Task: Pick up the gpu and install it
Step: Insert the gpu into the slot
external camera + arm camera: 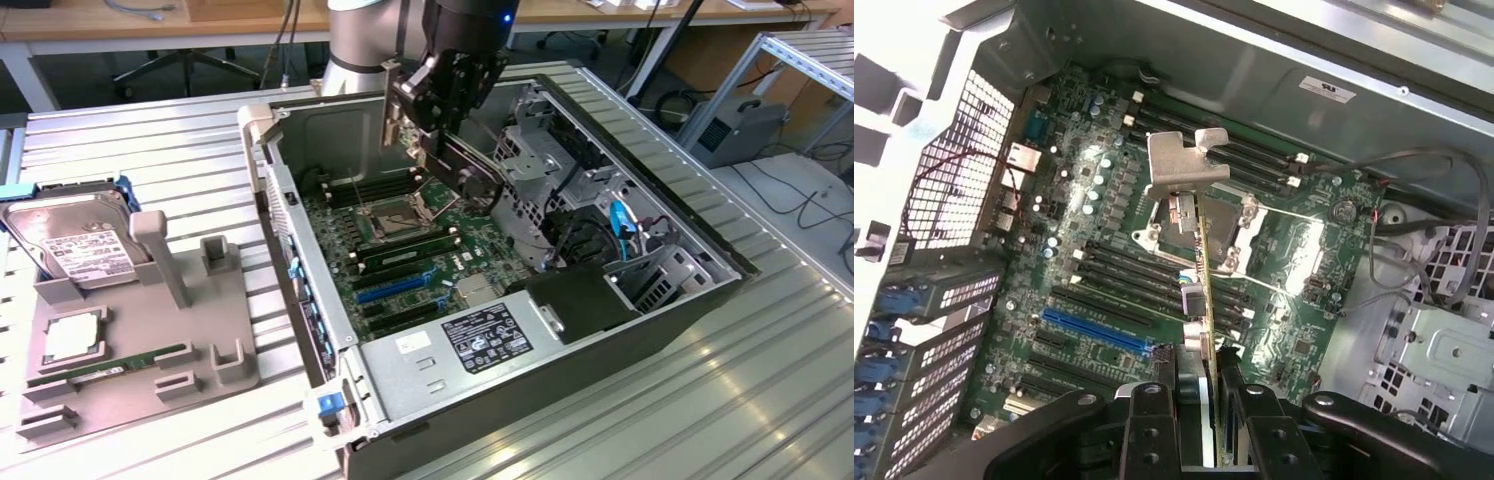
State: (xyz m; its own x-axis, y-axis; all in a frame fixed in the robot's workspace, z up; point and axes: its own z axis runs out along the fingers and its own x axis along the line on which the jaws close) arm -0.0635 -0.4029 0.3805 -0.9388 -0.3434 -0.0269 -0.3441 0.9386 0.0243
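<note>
1. Near left on tabletop (747, 400) — grey holder (134, 330) w/ hard drive (74, 245).
2. Mid: open PC case (274, 200), mobo (400, 260) exposed.
3. Far: gripper (445, 135), fingers (1152, 425) clamped on gpu (470, 172) — card edge-down above mobo, over CPU socket (404, 212) area.

No text is legible on the power supply (485, 340) or hard drive (74, 250) labels.

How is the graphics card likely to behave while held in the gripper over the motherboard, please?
The graphics card is probably stiff: it hangs straight from the gripper. Its metal bracket may make it end-heavy, so it could pivot.
</note>
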